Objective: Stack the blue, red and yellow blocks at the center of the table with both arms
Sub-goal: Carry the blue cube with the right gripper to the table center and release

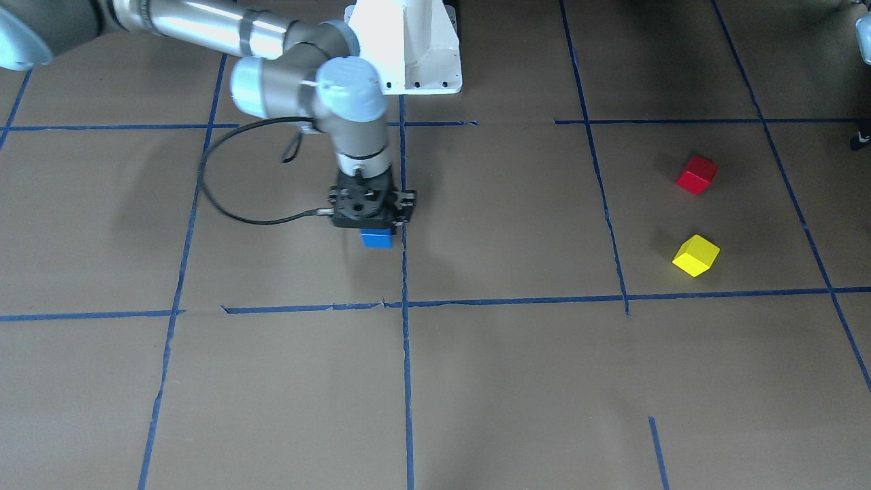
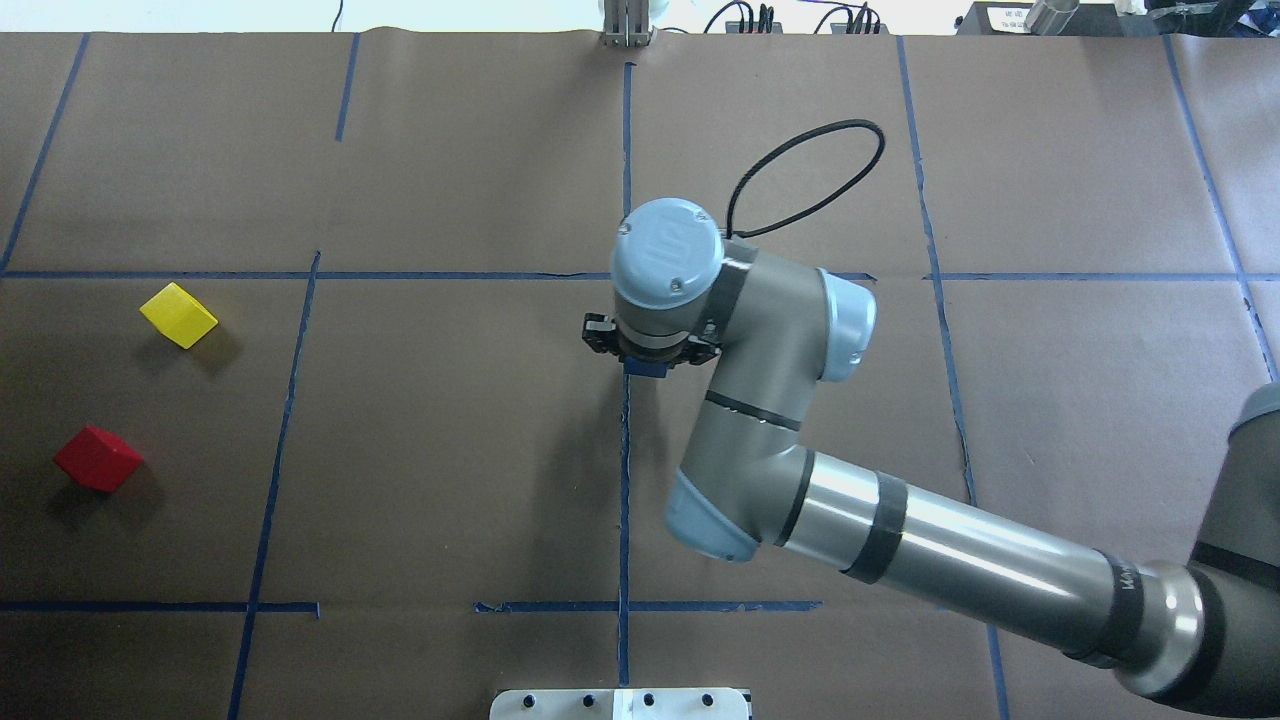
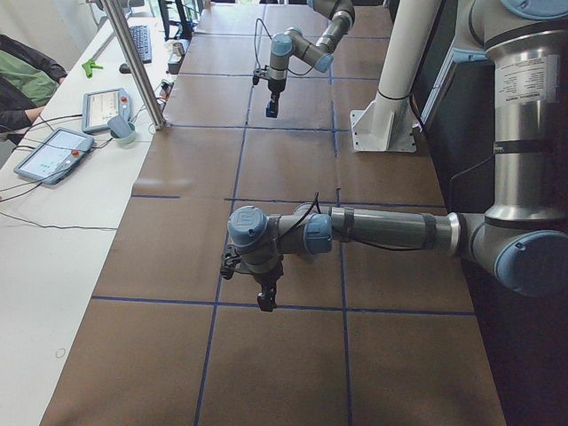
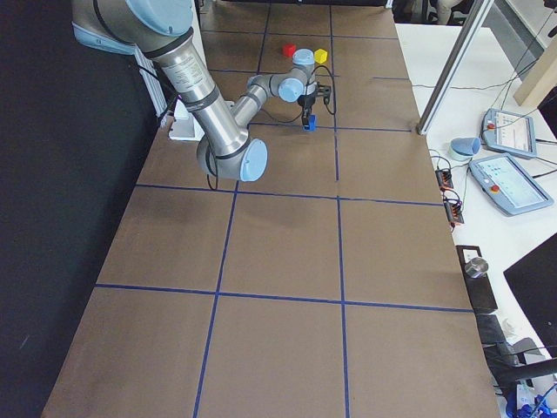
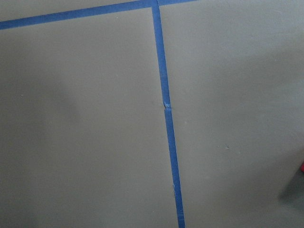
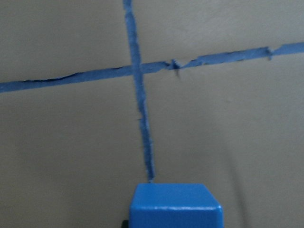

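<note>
Toward the desk's left end, the left gripper (image 3: pixel 265 297) hangs over the brown paper. It shows only in the side view, and it is open. Near the left edge, seen from overhead, the yellow block (image 2: pixel 178 315) and the red block (image 2: pixel 97 458) sit apart, the red one closer to the robot's edge. At the middle of the desk the right gripper (image 1: pixel 375 230) is clamped on the blue block (image 1: pixel 376 239), just beside the centre tape line (image 2: pixel 626 480). From overhead the wrist hides the fingers and all but a sliver of that block (its own camera cuts the block off at the bottom). Lettering on the right arm (image 2: pixel 900 530) is too small to read.
</note>
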You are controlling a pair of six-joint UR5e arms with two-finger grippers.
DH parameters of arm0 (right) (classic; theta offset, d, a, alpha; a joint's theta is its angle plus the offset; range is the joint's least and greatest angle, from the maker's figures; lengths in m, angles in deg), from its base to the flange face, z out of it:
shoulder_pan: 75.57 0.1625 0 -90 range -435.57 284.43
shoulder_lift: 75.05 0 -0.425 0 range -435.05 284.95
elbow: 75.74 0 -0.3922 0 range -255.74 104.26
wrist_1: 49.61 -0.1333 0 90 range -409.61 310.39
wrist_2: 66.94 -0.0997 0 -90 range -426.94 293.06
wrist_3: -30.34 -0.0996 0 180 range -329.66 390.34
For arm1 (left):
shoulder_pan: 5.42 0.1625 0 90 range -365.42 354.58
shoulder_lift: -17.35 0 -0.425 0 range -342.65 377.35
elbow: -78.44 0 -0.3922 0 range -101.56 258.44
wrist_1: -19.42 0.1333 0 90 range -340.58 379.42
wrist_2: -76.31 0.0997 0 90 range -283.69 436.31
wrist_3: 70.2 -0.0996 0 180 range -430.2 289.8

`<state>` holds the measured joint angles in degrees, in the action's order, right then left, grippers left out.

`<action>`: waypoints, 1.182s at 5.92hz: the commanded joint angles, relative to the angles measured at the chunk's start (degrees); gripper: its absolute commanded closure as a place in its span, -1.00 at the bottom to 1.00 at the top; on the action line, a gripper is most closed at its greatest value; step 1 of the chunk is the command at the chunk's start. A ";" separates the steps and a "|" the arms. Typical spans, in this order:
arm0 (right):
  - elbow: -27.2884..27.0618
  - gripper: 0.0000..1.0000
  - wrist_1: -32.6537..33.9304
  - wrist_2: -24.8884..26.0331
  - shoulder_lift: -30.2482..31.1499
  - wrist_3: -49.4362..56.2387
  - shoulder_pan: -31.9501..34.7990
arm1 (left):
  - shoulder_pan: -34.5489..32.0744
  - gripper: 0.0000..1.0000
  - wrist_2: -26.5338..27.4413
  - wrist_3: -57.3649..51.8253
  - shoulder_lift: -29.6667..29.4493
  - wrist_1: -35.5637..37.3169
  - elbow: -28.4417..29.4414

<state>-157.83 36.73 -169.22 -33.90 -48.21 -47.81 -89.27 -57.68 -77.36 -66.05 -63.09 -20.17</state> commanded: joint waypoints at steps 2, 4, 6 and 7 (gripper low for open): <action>2.63 0.62 0.50 1.38 -2.48 -1.26 -2.36 | 0.00 -1.00 -0.04 0.04 0.00 0.07 0.17; 2.80 -0.11 0.42 1.38 -1.25 -0.29 -2.36 | 0.00 -1.00 0.04 -0.05 0.00 0.07 0.08; 2.54 -0.98 0.42 1.47 -1.16 2.17 -2.27 | 0.00 -1.00 -0.04 -0.05 -0.09 -0.02 0.08; 1.67 -0.98 0.42 1.21 -1.24 2.61 -1.66 | 0.00 -1.00 0.04 -0.05 -0.09 0.06 0.08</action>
<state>-155.49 37.14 -167.81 -35.10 -46.16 -49.88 -89.27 -57.68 -77.40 -66.12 -63.06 -20.09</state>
